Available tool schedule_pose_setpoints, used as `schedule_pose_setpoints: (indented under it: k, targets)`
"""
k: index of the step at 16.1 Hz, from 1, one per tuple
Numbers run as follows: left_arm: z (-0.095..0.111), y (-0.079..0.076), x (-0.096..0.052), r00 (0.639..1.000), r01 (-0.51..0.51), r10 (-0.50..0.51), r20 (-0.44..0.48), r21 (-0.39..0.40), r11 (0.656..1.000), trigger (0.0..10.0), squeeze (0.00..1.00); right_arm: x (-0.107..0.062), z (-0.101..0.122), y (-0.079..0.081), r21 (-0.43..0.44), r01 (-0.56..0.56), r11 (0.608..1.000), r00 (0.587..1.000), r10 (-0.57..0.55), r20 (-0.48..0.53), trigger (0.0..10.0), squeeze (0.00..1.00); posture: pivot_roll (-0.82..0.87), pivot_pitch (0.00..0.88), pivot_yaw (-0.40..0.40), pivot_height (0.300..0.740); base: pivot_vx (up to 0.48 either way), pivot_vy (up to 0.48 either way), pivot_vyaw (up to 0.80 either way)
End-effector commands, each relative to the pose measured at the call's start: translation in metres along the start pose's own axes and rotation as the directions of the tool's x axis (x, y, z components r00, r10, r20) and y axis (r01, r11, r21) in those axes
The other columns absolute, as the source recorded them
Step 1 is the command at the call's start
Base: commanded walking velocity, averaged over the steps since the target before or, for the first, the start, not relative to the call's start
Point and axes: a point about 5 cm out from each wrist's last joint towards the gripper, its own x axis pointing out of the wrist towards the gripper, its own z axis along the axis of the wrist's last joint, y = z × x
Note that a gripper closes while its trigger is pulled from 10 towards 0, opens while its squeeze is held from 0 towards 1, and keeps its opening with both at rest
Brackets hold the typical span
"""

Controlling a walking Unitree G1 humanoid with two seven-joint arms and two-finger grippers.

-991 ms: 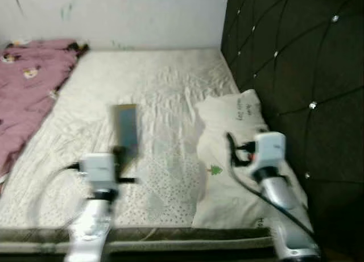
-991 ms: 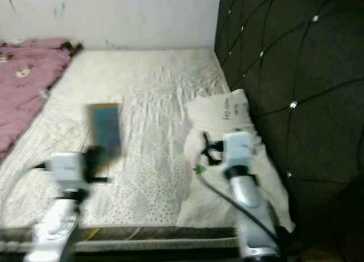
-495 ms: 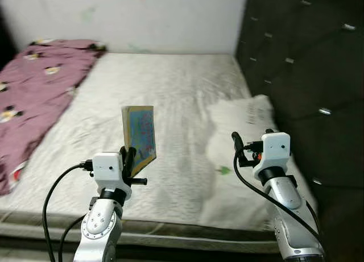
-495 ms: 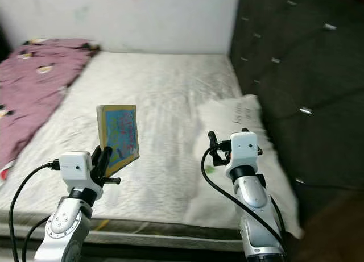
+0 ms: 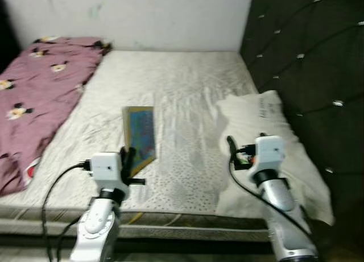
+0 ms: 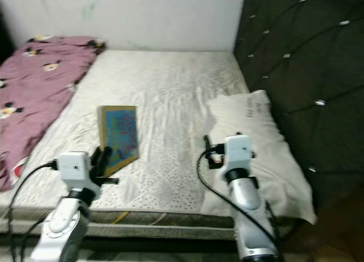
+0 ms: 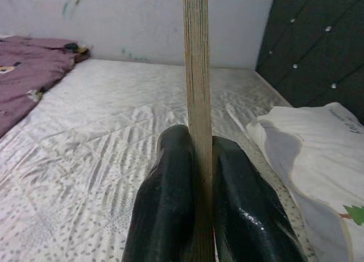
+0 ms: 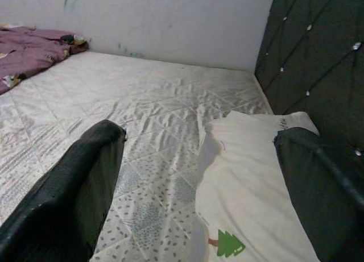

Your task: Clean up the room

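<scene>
A thin picture book (image 5: 140, 136) with a blue cover stands upright over the near part of the bed (image 5: 170, 80), held by its lower edge. My left gripper (image 5: 129, 159) is shut on the book; in the left wrist view the book (image 7: 195, 80) shows edge-on between the two black fingers (image 7: 170, 216). My right gripper (image 5: 232, 148) hovers over the near corner of a white pillow (image 5: 273, 142), fingers (image 8: 74, 188) spread wide and open with nothing between them.
A purple blanket (image 5: 40, 91) with cartoon prints covers the bed's left side. A dark tufted headboard (image 5: 307, 52) rises on the right, and a white wall (image 5: 131, 15) runs behind. The bed's front edge (image 5: 170, 219) lies just before my arms.
The camera has shifted and steadied, so the bed and blanket sit differently in view. The left gripper still holds the book upright; both arms have shifted sideways at about the same height.
</scene>
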Motion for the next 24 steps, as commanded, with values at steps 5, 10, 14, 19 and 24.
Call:
schedule_pose_setpoints:
  k: [5,10,14,19,24]
  targets:
    - [0.0134,-0.0015,0.0033,0.997,0.029,-0.029,0.07,-0.004,1.0,10.0,0.0,0.0035,0.0041,-0.0034,-0.003,0.007,1.0,1.0,-0.007,0.013,10.0,0.0,-0.02,0.025,0.029,0.74,0.0,0.0,0.0]
    - [0.0135,-0.0047,0.0039,0.996,0.049,-0.048,0.071,-0.013,0.999,10.0,0.0,0.0047,0.0055,-0.0028,-0.006,0.004,1.0,1.0,-0.004,0.02,10.0,0.0,-0.03,0.029,0.029,0.74,0.277,0.0,-0.26]
    - [0.0137,-0.0043,0.0053,0.997,0.04,-0.039,0.071,-0.013,0.999,10.0,0.0,0.0055,0.0053,-0.0024,-0.01,0.0,1.0,1.0,0.0,0.022,10.0,0.0,-0.03,0.038,0.029,0.74,0.203,0.0,0.0]
    - [0.0121,-0.005,0.0054,0.997,0.038,-0.037,0.065,-0.01,0.999,10.0,0.0,0.0056,0.0037,-0.0022,-0.011,-0.002,1.0,1.0,0.003,0.017,10.0,0.0,-0.02,0.034,0.029,0.74,0.0,0.0,0.0]
    - [0.0122,-0.0066,0.005,0.997,0.045,-0.044,0.066,-0.007,0.999,10.0,0.0,0.0045,0.0041,-0.0017,-0.055,-0.018,0.998,1.0,0.019,0.022,10.0,0.0,-0.02,0.038,0.029,0.74,0.0,0.0,0.16]
